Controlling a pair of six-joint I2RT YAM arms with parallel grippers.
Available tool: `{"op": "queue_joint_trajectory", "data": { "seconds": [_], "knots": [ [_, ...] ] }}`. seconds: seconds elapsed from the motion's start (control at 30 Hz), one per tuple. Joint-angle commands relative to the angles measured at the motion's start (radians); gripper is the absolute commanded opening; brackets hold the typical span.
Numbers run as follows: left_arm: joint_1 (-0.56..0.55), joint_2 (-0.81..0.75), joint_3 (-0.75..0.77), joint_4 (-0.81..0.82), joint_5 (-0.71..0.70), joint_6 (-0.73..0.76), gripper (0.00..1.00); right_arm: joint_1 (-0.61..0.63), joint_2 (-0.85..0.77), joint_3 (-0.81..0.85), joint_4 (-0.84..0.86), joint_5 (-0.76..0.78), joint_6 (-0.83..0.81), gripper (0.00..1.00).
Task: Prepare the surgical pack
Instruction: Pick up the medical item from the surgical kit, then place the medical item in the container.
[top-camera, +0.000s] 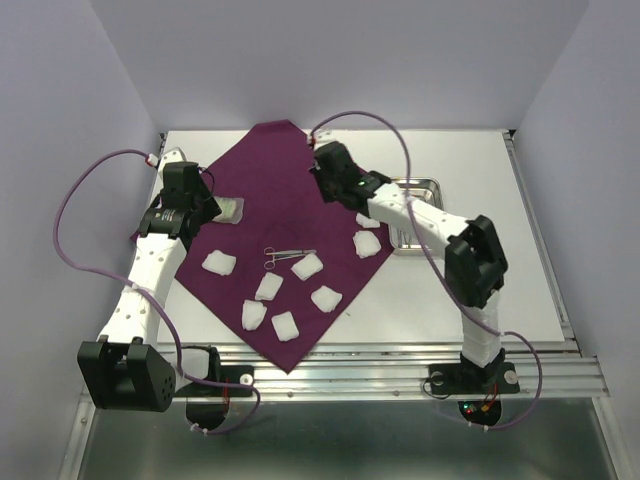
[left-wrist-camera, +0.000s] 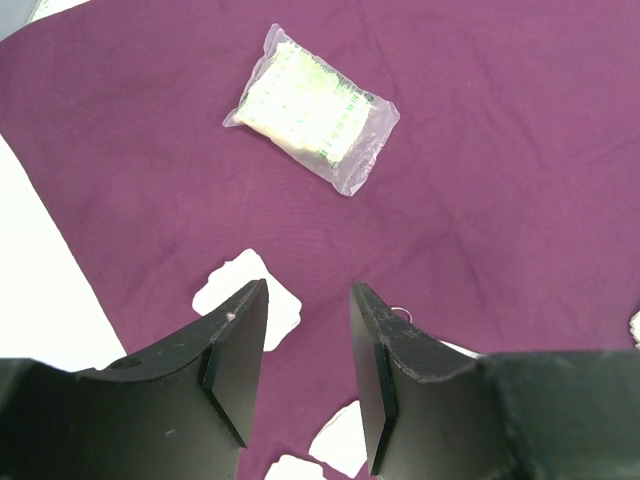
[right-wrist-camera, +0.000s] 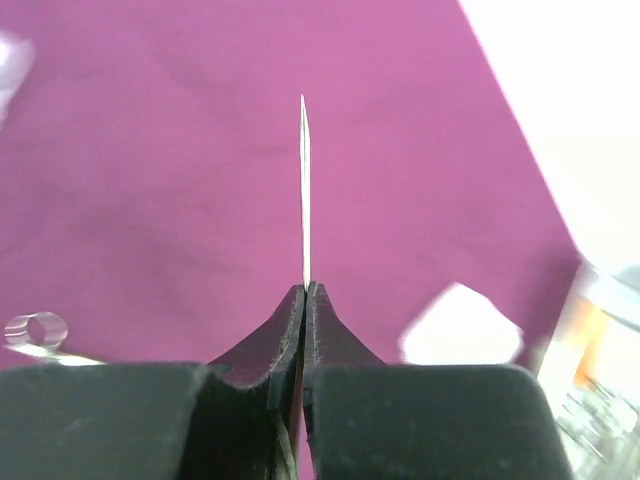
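Black fingers of the left gripper (left-wrist-camera: 308, 290) fill the bottom of the left wrist view. The jaws are apart with nothing between them, hanging over the surgical pack (left-wrist-camera: 480, 200). Beyond the tips a sealed clear packet (left-wrist-camera: 312, 108) with pale yellow-green contents lies flat and free on the cloth; a white gauze pad (left-wrist-camera: 232, 280) shows partly behind one finger. Right gripper (right-wrist-camera: 306, 290): jaws pressed together on a thin flat item (right-wrist-camera: 303, 190), seen edge-on as a pale sliver pointing away from the wrist. What it is I cannot tell. It is held above bare purple cloth. Top view: the pack lies spread open as a diamond on the white table (top-camera: 520, 290), one corner at the far edge and one at the near edge between the arm bases. Several gauze pads (top-camera: 219, 263) sit loosely grouped on its near half, with a ring-handled steel instrument (top-camera: 288, 256) among them (scissors or forceps, not resolved). A small steel tray (top-camera: 428, 186) rests on the table just beside the cloth's right edge, partly hidden by the right arm. Judgement: the loading step is in hand — the thin item is bound for the steel tray, and folding is not yet begun. The next move likely calls for the right gripper to descend over the steel tray beside the cloth, lay the item in it, then part its jaws. With so thin an edge-on hold, the item may tip or cling to a finger on release.
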Motion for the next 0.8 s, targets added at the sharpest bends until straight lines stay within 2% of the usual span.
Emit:
{"op": "queue_joint_trajectory", "data": {
  "seconds": [0.0,0.13,0.27,0.4,0.77],
  "knots": [
    [0.003,-0.026,0.022,0.023,-0.002,0.01,0.49,-0.127,-0.164,-0.152,0.063,0.054,0.096,0.02],
    [0.003,-0.02,0.022,0.032,0.006,0.013,0.49,-0.262,-0.299,-0.386,0.083,0.034,0.136,0.02],
    [0.003,-0.006,0.026,0.04,0.018,0.015,0.49,-0.396,-0.397,-0.53,0.088,0.029,0.15,0.02],
    [0.003,0.0,0.029,0.044,0.022,0.011,0.49,-0.469,-0.445,-0.638,0.091,0.04,0.145,0.03],
    [0.003,0.003,0.031,0.044,0.029,0.011,0.49,-0.513,-0.377,-0.738,0.122,0.093,0.127,0.06]
  ]
}}
